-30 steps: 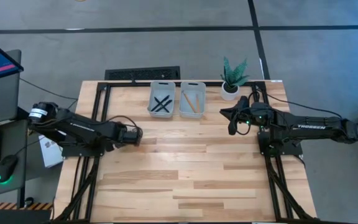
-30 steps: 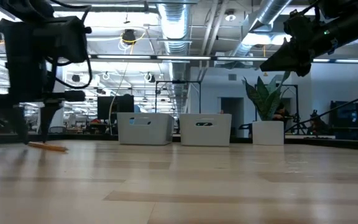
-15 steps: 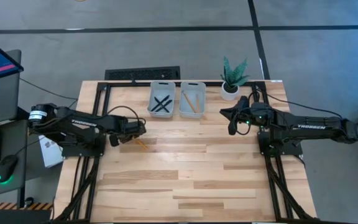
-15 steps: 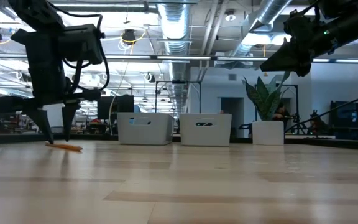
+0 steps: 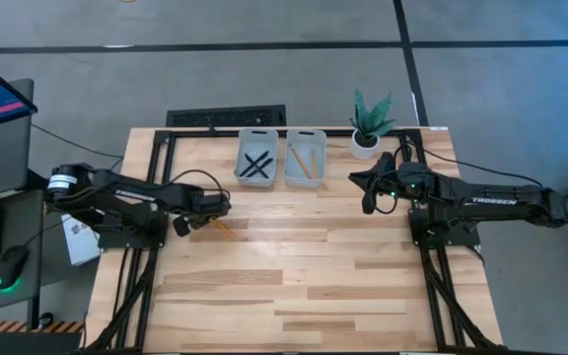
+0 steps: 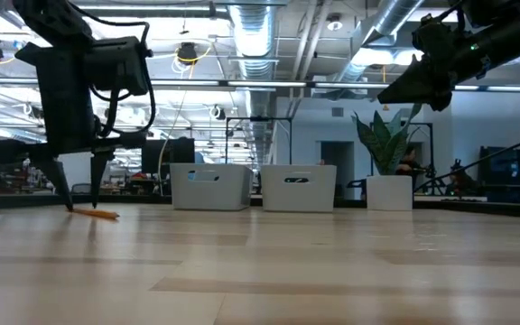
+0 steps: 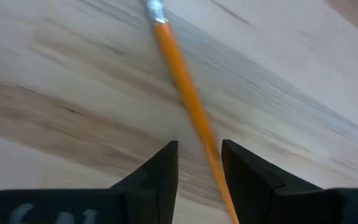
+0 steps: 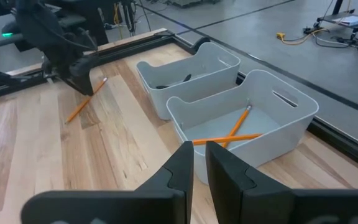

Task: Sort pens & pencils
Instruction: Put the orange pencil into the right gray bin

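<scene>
On the table's (image 5: 294, 266) left side, in front of the two trays, we see one loose pencil (image 5: 222, 227) lying flat on the wood at a slant. Our left gripper (image 6: 77, 185) stands over it, arm stretched across from the table's left edge, fingers pointing down with their tips close above the board. In the left wrist view the fingers (image 7: 160, 171) are partly open and the pencil (image 7: 185, 93) runs on the wood between them, slanting under one fingertip.

Behind it stand the trays, close side by side. The left tray (image 5: 255, 158) holds the pens (image 5: 256, 166), crossed over each other. The right tray (image 5: 305, 157) holds two pencils (image 8: 232, 132), also crossed. A potted plant (image 5: 368, 123) stands just right of the trays.

Our right gripper (image 5: 368, 190) hangs raised above the table's right side, near the plant, fingers nearly together and holding nothing.
</scene>
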You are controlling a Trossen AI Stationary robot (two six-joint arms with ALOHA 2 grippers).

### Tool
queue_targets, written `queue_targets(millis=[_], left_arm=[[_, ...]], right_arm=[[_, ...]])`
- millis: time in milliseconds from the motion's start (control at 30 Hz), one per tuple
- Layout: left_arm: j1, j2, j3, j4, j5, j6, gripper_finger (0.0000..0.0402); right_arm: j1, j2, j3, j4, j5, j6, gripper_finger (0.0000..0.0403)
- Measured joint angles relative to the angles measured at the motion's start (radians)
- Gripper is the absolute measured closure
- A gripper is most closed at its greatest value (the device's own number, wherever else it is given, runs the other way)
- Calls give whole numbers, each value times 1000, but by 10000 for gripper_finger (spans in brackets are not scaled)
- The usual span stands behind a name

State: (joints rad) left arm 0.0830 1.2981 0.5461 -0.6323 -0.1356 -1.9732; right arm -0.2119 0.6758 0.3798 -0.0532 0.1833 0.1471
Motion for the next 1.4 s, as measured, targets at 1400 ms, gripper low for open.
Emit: queue_targets(millis=[1400], left_arm=[[3,88,24,-24,48,85,289]], right_arm=[[0,0,0,-44,0,0,337]])
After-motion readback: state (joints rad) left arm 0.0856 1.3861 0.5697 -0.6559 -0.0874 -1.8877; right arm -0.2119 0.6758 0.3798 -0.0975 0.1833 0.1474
